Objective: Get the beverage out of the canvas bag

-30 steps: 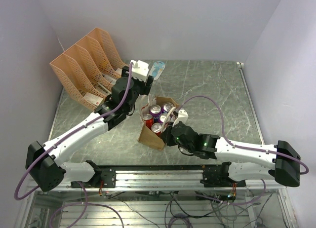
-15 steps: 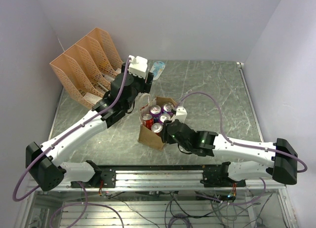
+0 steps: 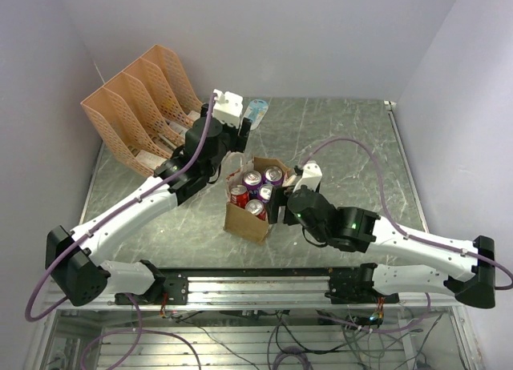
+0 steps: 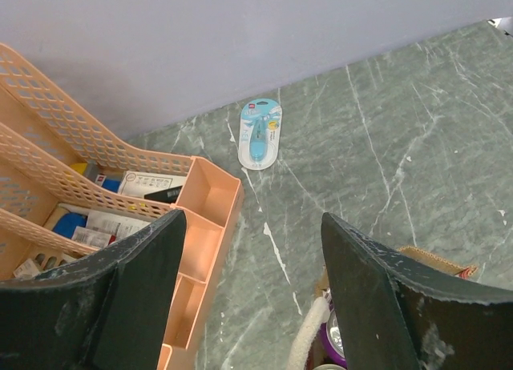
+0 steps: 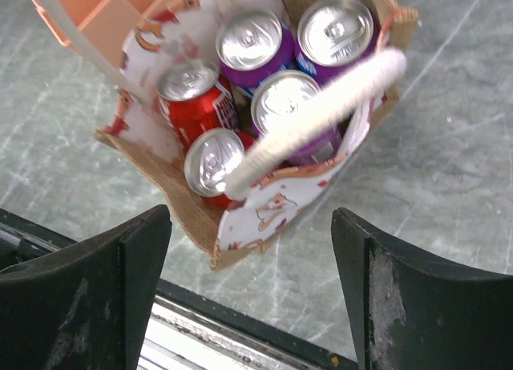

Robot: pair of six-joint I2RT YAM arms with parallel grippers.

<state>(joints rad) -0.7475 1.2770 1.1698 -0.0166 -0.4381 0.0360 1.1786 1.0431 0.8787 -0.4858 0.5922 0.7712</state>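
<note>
A: Grey marbled worktop (image 3: pixel 353 146), lilac walls (image 3: pixel 240 34). Drink?
B: Red and purple aluminium cans (image 5: pixel 250 40) in the tan fabric canvas bag (image 3: pixel 244 222), mid-worktop toward the near edge. Left tool (image 4: pixel 252 226), right tool (image 5: pixel 248 226): both spread, empty.
A: Grip?
B: Likely stiff, slick, weighty; pinch below the rim.

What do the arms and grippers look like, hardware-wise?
The left arm and the right arm: white link shells, black joint housings, a purple cable looping along each. White camera block on each wrist. The left gripper and right gripper have broad black fingers, scuffed pale.
</note>
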